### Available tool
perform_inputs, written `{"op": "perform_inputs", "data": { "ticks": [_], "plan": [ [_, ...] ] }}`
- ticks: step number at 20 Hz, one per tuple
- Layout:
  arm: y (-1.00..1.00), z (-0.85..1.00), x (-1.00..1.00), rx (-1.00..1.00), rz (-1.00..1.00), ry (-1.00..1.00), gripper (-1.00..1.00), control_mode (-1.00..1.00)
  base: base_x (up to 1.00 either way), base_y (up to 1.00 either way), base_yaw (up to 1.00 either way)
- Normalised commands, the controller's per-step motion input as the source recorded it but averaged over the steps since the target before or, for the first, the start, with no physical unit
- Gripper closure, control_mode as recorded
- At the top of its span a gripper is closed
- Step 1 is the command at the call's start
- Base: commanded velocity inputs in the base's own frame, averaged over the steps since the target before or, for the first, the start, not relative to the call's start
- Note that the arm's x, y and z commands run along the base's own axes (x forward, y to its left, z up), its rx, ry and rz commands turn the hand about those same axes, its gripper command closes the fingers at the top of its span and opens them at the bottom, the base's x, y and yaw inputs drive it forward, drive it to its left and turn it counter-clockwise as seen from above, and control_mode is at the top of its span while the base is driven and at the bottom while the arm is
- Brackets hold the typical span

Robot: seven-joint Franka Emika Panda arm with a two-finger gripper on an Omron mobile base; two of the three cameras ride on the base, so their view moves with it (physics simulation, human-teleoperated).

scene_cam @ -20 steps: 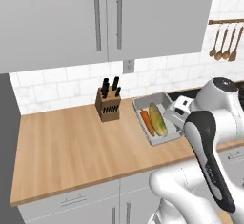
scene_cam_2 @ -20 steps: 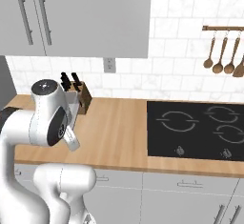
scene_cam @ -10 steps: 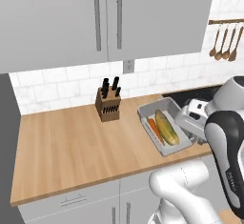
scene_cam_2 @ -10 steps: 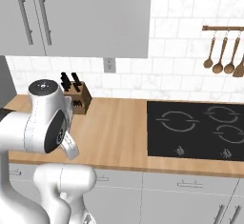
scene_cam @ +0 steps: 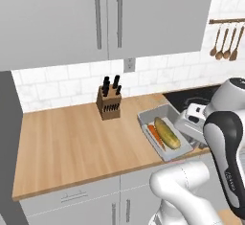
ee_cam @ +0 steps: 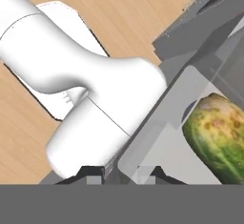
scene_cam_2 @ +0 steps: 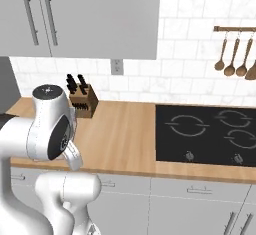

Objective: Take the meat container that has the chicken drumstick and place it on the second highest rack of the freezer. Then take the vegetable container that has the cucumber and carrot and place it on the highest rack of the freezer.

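Vegetable container [scene_cam: 162, 134], a shallow grey rectangular tray carrying a green-yellow cucumber [scene_cam: 167, 132] and an orange carrot [scene_cam: 155, 136], is seen held at its right wall by the two-finger gripper [scene_cam: 189, 132], tilted at the front edge of the wooden counter [scene_cam: 72, 147]. In the hand view the grey wall of the tray [ee_cam: 157, 132] runs down between the two dark finger tips, so the pincer is judged narrowed onto that wall, with the mottled cucumber [ee_cam: 219, 135] lying just beyond it. The step in hand is therefore judged to be the second one, the carrying of the vegetables toward the freezer's highest rack; whether the meat container is already stowed cannot be told. Next, the tray would need to be kept level while the arm and base are turned toward the freezer. Farther back, a wooden knife block [scene_cam: 109, 103] stands near the white tiled wall [scene_cam: 62, 83].
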Motion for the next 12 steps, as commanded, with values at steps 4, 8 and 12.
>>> {"op": "perform_inputs", "data": {
  "ticks": [4,8,12],
  "plan": [
    [0.00,0.00,0.00,0.00,0.00,0.00,1.00,1.00,-1.00,0.13,0.33],
    [0.00,0.00,0.00,0.00,0.00,0.00,1.00,1.00,-1.00,0.37,0.31],
    [0.00,0.00,0.00,0.00,0.00,0.00,1.00,1.00,-0.89,0.61,0.17]
  ]
}}
